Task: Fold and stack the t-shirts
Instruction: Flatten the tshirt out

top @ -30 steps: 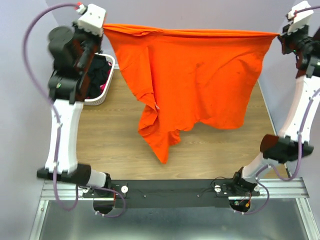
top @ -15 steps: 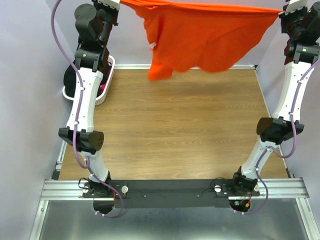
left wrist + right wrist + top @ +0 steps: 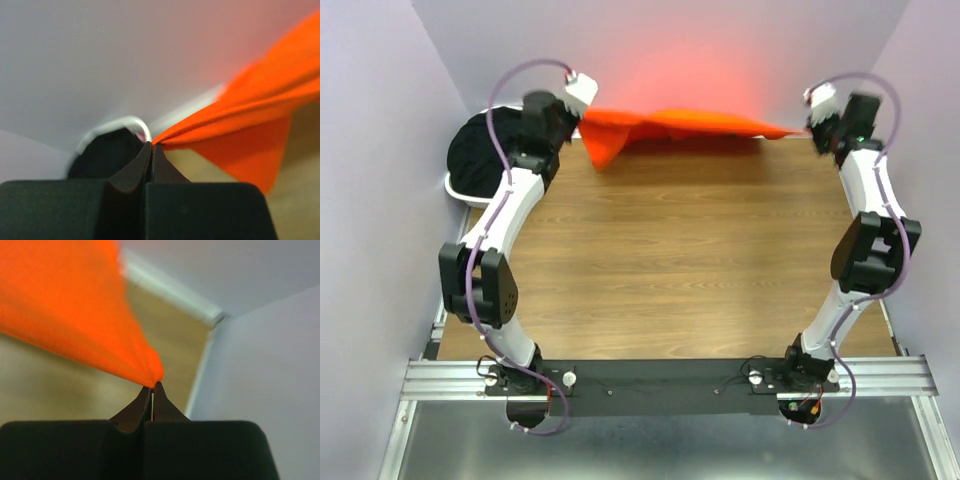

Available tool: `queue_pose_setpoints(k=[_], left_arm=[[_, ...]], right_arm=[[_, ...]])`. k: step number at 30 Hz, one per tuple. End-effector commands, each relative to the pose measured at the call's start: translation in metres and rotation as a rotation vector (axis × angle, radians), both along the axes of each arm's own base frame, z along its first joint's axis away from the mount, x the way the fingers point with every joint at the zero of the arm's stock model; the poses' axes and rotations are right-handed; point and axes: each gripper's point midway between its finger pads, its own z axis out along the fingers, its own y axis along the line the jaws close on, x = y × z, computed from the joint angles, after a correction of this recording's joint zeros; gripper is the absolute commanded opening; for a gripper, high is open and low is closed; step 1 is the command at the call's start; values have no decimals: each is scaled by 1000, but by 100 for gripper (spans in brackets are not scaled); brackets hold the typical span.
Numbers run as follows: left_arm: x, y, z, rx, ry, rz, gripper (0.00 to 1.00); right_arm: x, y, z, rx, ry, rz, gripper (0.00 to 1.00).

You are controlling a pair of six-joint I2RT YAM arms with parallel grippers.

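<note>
Top view, orange t-shirt (image 3: 680, 124): pulled out sideways between the two grippers, along the far edge of the table (image 3: 680, 270) and close to the back wall. One loose fold hangs down near its left end.
Top view, left gripper (image 3: 582, 114): at the shirt's left end, with the cloth running straight out of it. The fingers are too small here to tell how they stand.
Top view, right gripper (image 3: 806, 128): at the shirt's right end, where the cloth narrows to a point.
Top view, laundry basket (image 3: 460, 196): at the table's far left corner, beside the left arm, with black t-shirts (image 3: 482, 162) heaped in it (no pink shows from here).
Left wrist view, left gripper: the two dark fingers are pressed together with a bunched corner of the orange t-shirt pinched between their tips.
Left wrist view, orange t-shirt: fans out up and to the right from the pinch, taut along its top folds, with a flap hanging below.
Left wrist view, laundry basket: blurred behind the fingertips, a white rim over dark cloth.
Right wrist view, right gripper: clamped on the other gathered corner of the shirt, tips nearly touching.
Right wrist view, orange t-shirt: spreads up and to the left, above the wood of the table and near the side wall (image 3: 260, 365).
</note>
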Motion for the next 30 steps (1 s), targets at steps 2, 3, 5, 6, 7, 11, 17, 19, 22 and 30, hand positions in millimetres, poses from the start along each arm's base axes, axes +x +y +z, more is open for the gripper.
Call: queue_pose_setpoints(k=[2,3,5,6,7,11,17,19,22,30], left_arm=[[-16,35,-90,121,217,73,0],[-19,37,-97,133,234,70,0],[-23,42,-113,165,289,59,0],[-23,43,-116,170,304,55,0],[-23,45,-119,179,327,49,0],[-26,56,-110,203,355,37,0],[-83,50,-106,377,448,-195,0],[-109,51,-119,450,486,-249,0],[-167,55,-147,562,545,-344,0],[-275,46,-250,759,767,-589,3]], right_arm=[[-36,-3,-84,-68,209,77,1],[-38,-3,-89,-68,222,81,1],[-43,-4,-98,-72,257,86,1],[-42,-5,-102,-71,269,85,0],[-45,-4,-106,-71,291,91,1],[-52,-5,-106,-88,340,110,1],[-111,-7,-102,-181,454,204,0],[-140,-12,-100,-237,476,216,0],[-187,-10,-123,-312,561,286,1],[-280,2,-189,-380,781,429,1]])
